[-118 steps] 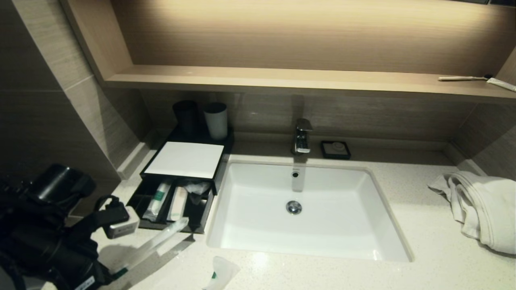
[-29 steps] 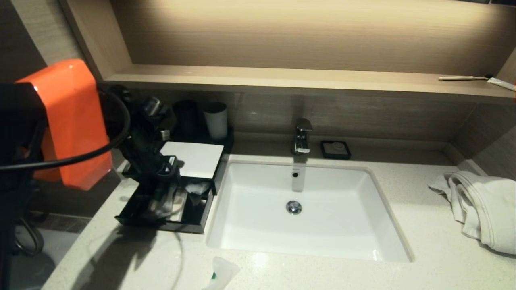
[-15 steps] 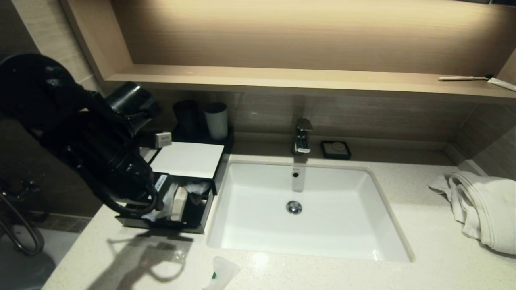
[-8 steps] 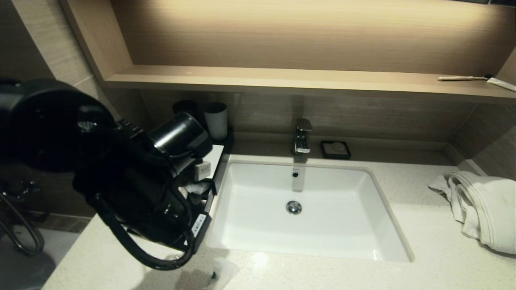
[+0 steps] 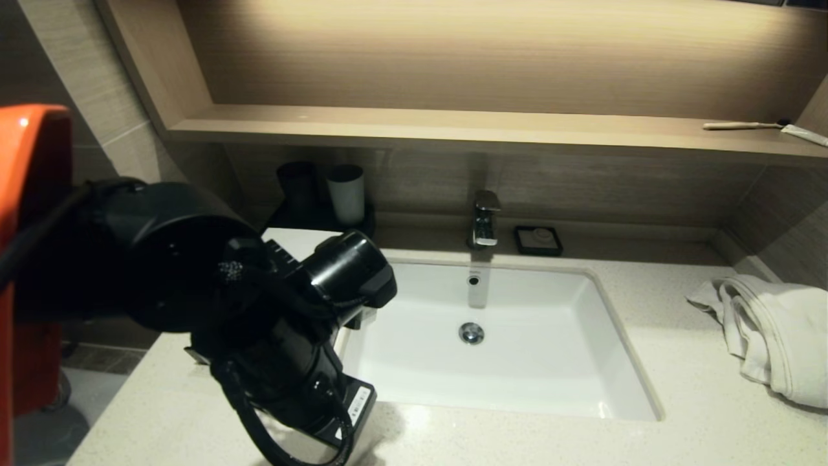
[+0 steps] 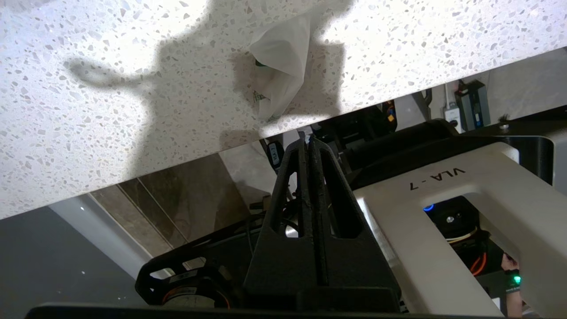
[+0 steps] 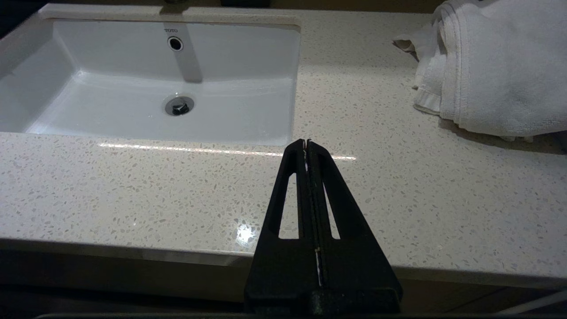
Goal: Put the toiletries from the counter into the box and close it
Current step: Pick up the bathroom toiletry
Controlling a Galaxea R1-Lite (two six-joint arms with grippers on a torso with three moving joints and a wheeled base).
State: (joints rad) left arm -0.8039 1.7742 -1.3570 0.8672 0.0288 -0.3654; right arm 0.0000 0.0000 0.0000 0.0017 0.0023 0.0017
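A bathroom vanity with a speckled stone tabletop is being shown under a lit wooden shelf. The white toiletry packet is lying at the tabletop's front edge, in the arm's shadow; in the head view it is being hidden by the left arm. The box is sitting at the back left beside the sink, with only a corner of its white lid being seen behind the arm. The left gripper is being held just beyond the front edge near the packet, its fingers pressed together and holding nothing. The right gripper is being held over the front tabletop right of the sink, fingers likewise together and empty. A folded white towel is lying at far right, two cups behind the box.
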